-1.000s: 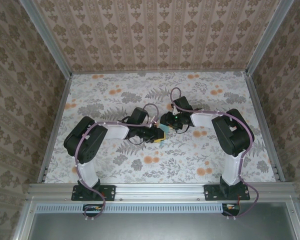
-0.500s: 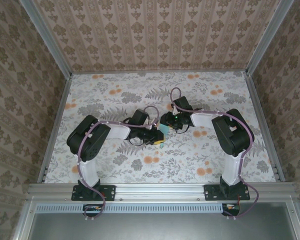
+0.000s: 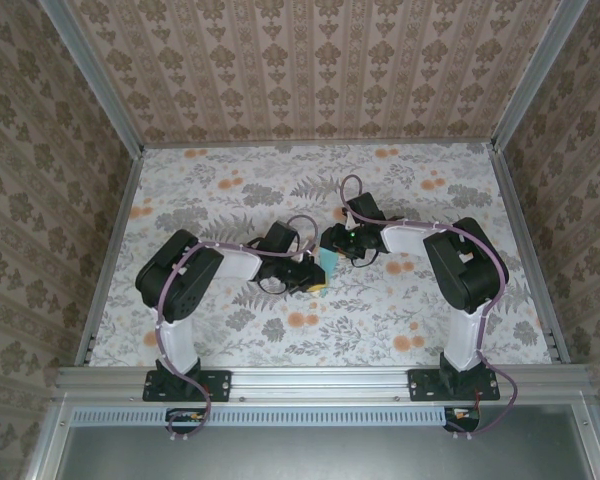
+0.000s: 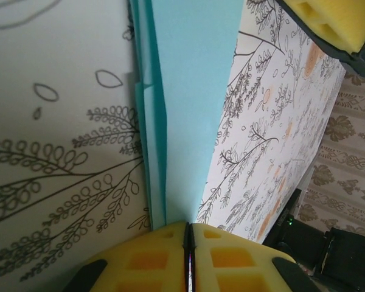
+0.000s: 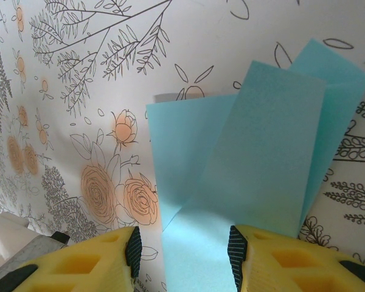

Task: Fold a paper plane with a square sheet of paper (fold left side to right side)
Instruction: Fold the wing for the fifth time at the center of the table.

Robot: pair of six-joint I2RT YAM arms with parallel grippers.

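I start with the flat tabletop with the grey fern and orange flower print (image 3: 230, 190), which fills the floor of the cell between walls of brown patterned wallpaper (image 3: 310, 70). On it my two black and white arms bend inward from the near edge, the left arm (image 3: 180, 285) and the right arm (image 3: 465, 265), and their wrists come together near the middle of the table.

Between the wrists lies the thin light-blue sheet of paper (image 3: 325, 262). From above it is a small cyan patch, too small for me to judge its outline. In the right wrist view the paper (image 5: 255, 146) lies flat on the print as a long strip. Two more flaps are fanned out beneath it, one to the left and one to the upper right.

The right gripper (image 5: 182, 258) stands open, with its yellow foam fingers (image 5: 79, 267) apart on either side of the strip's near end, and the right finger covers the strip's corner. In the left wrist view the paper (image 4: 194, 91) shows a long crease with thin layers stacked at its left side. The left gripper (image 4: 188, 258) is closed, its two yellow pads pressed together along a hairline seam. The creased edge of the paper runs to the left pad, just left of that seam, and the paper passes under the fingertips there
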